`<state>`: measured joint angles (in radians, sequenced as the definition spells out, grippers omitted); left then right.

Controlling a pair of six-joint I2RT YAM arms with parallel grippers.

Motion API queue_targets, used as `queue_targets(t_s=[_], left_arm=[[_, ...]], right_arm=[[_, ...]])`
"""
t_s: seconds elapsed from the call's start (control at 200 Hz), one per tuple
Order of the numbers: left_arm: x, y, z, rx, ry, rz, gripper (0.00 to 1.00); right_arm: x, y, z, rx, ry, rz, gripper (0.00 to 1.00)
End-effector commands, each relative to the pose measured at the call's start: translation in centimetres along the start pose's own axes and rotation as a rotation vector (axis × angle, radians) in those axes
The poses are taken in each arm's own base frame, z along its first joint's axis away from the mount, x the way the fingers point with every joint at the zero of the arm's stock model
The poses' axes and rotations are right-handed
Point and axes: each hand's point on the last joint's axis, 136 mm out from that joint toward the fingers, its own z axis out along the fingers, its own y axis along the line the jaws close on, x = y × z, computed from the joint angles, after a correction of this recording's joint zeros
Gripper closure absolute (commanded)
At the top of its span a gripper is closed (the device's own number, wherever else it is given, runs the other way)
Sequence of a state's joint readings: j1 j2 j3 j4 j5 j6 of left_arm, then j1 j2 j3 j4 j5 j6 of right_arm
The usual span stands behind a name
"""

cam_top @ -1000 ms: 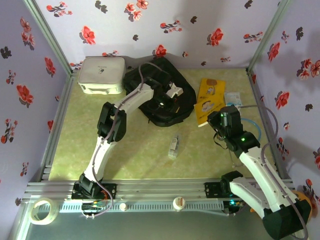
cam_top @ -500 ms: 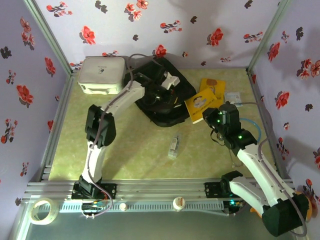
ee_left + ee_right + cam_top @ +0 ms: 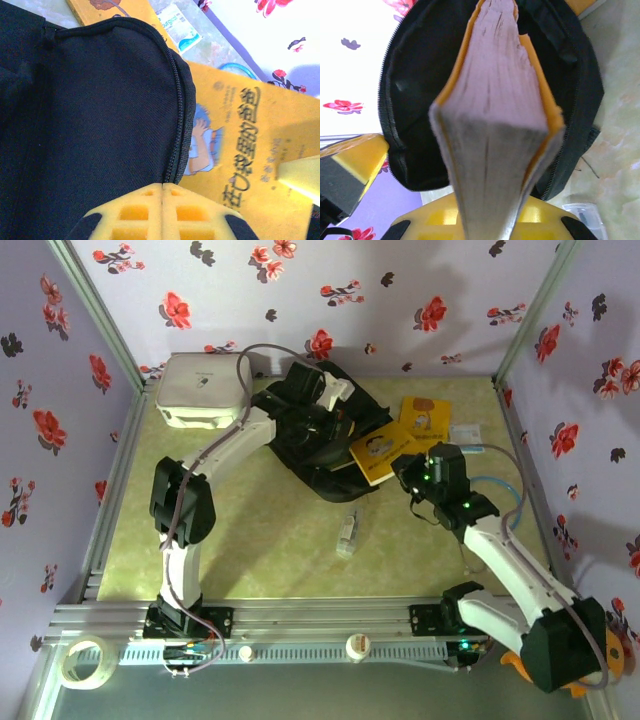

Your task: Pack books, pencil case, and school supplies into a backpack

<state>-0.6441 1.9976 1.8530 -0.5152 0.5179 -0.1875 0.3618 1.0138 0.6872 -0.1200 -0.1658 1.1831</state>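
Feeding the yellow book [image 3: 375, 452] into the backpack [image 3: 330, 480] is the step in hand. The right end effector [image 3: 485, 222] pinches the book's near end, with its long axis aimed into the mouth and its far end just inside. The left end effector [image 3: 161, 210], pinched on the zippered rim [image 3: 176, 100], holds the mouth open. The next move likely calls for pushing deeper, then releasing.

A pale green, marbled surface [image 3: 280, 550] lies inside a three-sided enclosure. Lilac walls [image 3: 400, 280] printed with red and dark flowers rise behind the surface and along both its sides. Aluminium posts [image 3: 95, 310] stand at the surface's far corners. A slotted aluminium rail [image 3: 320, 615] runs along its near edge. The light is soft and even.
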Motion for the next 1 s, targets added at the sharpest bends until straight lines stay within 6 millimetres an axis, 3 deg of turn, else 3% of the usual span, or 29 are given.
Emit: queue_targets(t_s=[0.0,0.125,0.44,0.775,0.895,0.995], left_arm=[[-2.3,-2.4,-1.8,0.056,-0.083,0.042,0.96],[-2.3,-2.5,-1.9,0.055,-0.084,0.041,0.96],[-2.1,-1.8,-3.2,0.044,-0.089,0.025,0.96],[-2.3,-0.1,-4.3,0.025,-0.107,-0.009,0.96],[-1.9,0.5,-4.3,0.018,-0.099,-0.012,0.96],[-1.2,1.3,-3.9,0.008,-0.078,-0.024,0.96]], right_arm=[[0.3,4.5,1.1,-0.162,0.026,0.001,1.00],[0.9,4.5,3.8,-0.125,0.037,-0.019,1.00],[0.8,1.9,11.8,-0.007,0.023,-0.022,1.00],[1.1,2.0,19.0,-0.085,0.050,0.082,0.96],[1.7,2.6,20.6,-0.117,0.093,0.068,0.92],[1.9,2.1,20.2,-0.101,0.100,0.059,0.82]])
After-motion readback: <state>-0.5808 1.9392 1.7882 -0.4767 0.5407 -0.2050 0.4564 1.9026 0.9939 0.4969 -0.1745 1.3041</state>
